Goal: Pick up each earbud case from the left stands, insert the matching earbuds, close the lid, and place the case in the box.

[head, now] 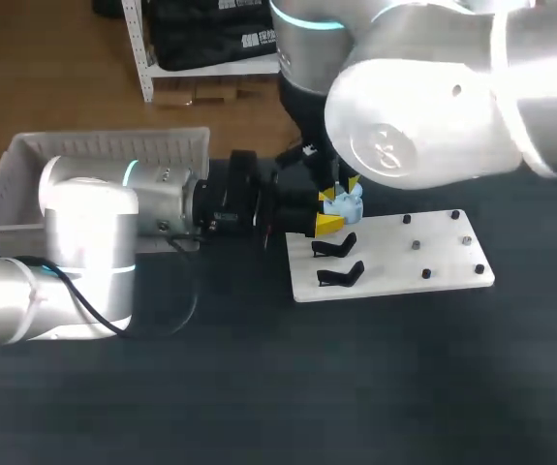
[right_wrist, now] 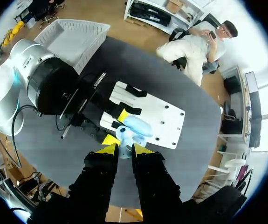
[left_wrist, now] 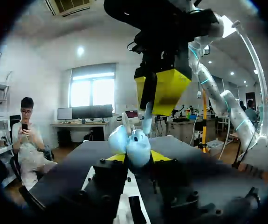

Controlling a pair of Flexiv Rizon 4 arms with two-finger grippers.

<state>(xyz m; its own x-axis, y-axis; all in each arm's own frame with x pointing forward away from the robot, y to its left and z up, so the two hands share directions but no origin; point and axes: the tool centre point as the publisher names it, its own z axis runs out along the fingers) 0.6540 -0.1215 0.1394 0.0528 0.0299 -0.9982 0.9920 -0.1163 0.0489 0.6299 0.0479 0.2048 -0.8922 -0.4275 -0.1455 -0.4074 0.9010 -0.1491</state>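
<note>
Two grippers meet over one earbud case: the step in hand is judged to be earbud insertion. Nearest, in the right wrist view, the right gripper [right_wrist: 124,150] points straight down. Its yellow tips are almost together, pinching what appears to be an earbud [left_wrist: 146,120] by its pale stem. Just beneath, the light-blue case [right_wrist: 133,128] is held clear above the white stand board [right_wrist: 166,116]. The left gripper [right_wrist: 115,127] comes in level from the side and clamps the case from two sides.

The lid stands open and the mouth faces up toward the right tips. Body and lid spread side by side, so the opened case's long axis lies roughly level, across the left fingers. Farther off are the empty black stands [head: 336,244], then the white box [head: 113,147], well apart.

The next move calls for a short, straight descent into the matching well, then release. Whether the other earbud is already seated cannot be told. Lid closing and boxing remain.
</note>
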